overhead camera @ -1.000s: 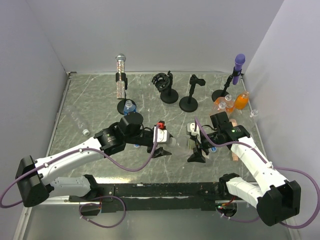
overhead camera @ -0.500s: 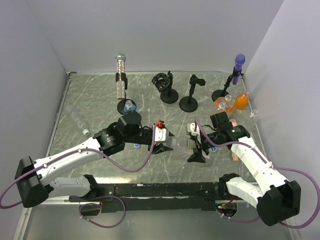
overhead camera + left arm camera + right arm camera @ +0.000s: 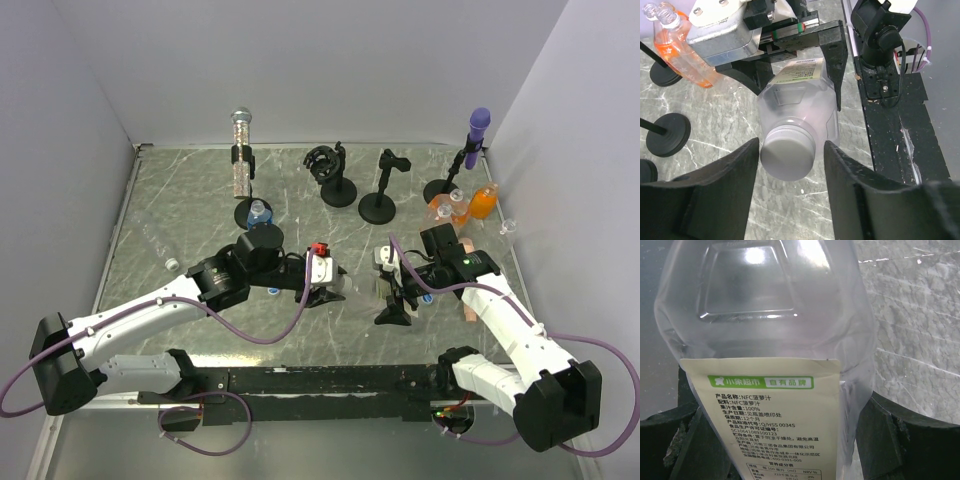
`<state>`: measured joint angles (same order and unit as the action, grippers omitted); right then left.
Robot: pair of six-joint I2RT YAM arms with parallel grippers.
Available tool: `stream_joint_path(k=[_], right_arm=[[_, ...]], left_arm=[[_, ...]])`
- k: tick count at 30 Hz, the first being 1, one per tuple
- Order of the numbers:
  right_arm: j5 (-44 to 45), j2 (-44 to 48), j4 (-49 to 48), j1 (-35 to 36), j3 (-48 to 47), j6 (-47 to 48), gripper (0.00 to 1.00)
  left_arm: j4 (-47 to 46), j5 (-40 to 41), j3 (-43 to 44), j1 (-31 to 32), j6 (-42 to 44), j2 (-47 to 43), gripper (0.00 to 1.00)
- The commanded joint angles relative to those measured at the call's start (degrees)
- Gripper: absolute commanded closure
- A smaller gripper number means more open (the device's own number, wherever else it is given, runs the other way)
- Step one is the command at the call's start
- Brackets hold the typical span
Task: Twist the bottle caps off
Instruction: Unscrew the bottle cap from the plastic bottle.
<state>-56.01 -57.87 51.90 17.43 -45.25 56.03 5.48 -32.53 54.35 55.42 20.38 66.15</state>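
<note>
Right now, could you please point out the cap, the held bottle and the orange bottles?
cap [image 3: 787,159], left wrist view, on its flat top.
held bottle [image 3: 765,315], right wrist view, on its clear wall.
orange bottles [image 3: 685,55], left wrist view, on one's orange body.

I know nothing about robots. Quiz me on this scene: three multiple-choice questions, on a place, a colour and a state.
1. Where do the orange bottles stand?
A. near left corner
B. far right, by the purple microphone
C. between the arms

2. What colour is the cap of the clear bottle?
A. red
B. black
C. whitish

3. That cap is:
A. on the bottle
B. on the table
C. missing

B: they stand by the microphone. C: the left wrist view shows it pale. A: it sits on the neck, between the left fingers.
</note>
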Motion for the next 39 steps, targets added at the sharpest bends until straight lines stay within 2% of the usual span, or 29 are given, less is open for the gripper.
stream_joint_path(k=[1,4,8,10,12,14,16,20,23,26,30,34,35,38,39], right_arm=[[-2.79,0.12,0.04,-0.03,-1.06,1.71,0.88],[-2.79,-0.05,0.13,-0.03,-1.06,1.8,0.88],[-2.88,-0.05,0.22,-0.03,-1.06,1.8,0.88],[-2.88,-0.14,0.13,-0.03,-1.06,1.8,0.88],[-2.79,-0.14,0.22,-0.03,-1.06,1.71,0.88],[-2.7,-0.14,-0.04,-0.03,-1.06,1.63,0.88],[-2.44,-0.05,-0.3,-0.03,-0.98,1.28,0.88],[-1.47,0.12,-1.45,-0.12,-0.71,0.31,0.88],[-1.47,-0.32,-1.36,-0.12,-0.98,0.22,0.88],[-1.12,-0.41,-1.71,-0.12,-0.89,-0.13,0.88],[-1.03,-0.67,-1.71,-0.12,-0.97,-0.22,0.88],[-0.86,-0.76,-1.71,-0.12,-0.98,-0.31,0.88],[-0.77,-0.67,-1.8,-0.12,-0.89,-0.31,0.88],[-0.59,-0.58,-1.89,-0.12,-0.8,-0.4,0.88],[-0.59,-0.67,-1.89,-0.12,-0.8,-0.31,0.88]], left_arm=[[0.24,0.45,0.67,-0.05,1.42,-0.32,0.45],[0.68,0.98,0.67,-0.05,1.59,0.12,0.48],[0.94,1.24,0.76,-0.05,1.59,0.12,0.59],[0.94,1.59,0.93,-0.05,0.81,0.12,0.73],[0.68,2.47,1.55,-0.05,-1.64,0.47,0.99],[0.24,3.7,2.51,-0.05,-6.82,1.08,0.99],[1.28,5.89,4.61,-0.05,-15.5,2.05,0.99],[10.58,12.4,11.46,-0.14,-33.87,5.65,0.99],[15.96,11.36,14.38,-0.14,-46.35,8.46,0.99],[16.58,9.77,14.03,-0.14,-61.38,9.43,0.99],[19.48,13.36,14.73,-0.05,-72.13,9.53,0.99],[20.98,17.5,16.58,-0.05,-71.98,9.35,0.98],[20.63,17.5,16.67,-0.13,-71.54,9.44,0.89],[17.56,13.74,16.32,-0.22,-70.66,10.05,0.49],[16.86,12.51,16.23,-0.31,-70.31,10.4,0.4]])
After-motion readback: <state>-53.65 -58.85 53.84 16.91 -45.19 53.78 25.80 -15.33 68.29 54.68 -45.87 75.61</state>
